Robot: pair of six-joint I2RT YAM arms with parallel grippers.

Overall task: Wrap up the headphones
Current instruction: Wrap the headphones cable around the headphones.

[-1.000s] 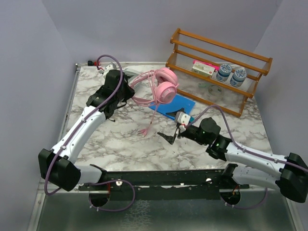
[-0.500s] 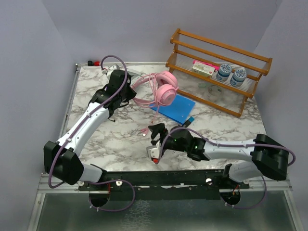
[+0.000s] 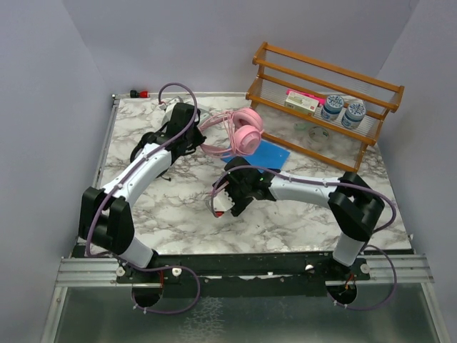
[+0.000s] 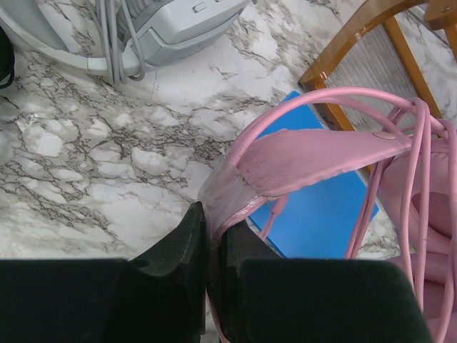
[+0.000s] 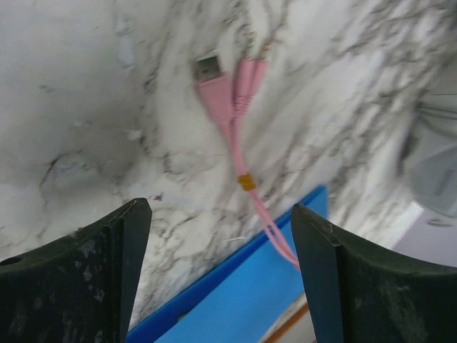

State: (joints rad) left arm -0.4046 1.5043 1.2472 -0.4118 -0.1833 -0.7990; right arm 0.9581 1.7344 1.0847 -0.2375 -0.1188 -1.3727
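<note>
Two robot arms on a marble table (image 3: 164,207) handle pink headphones (image 3: 243,132) beside a blue mat (image 3: 270,158).

The left arm (image 3: 139,175) stretches far forward, and the left gripper (image 4: 212,239) is clenched on the padded pink headband (image 4: 307,161) just left of the mat. The right arm (image 3: 307,189) folds across in front of the mat. The right gripper (image 5: 218,214) has its jaws spread wide, grasping nothing, above the plug ends (image 5: 218,86) of the pink cable (image 5: 260,207). The headphones hang in the air over the mat's far left corner, with cable strands draped over the headband.
</note>
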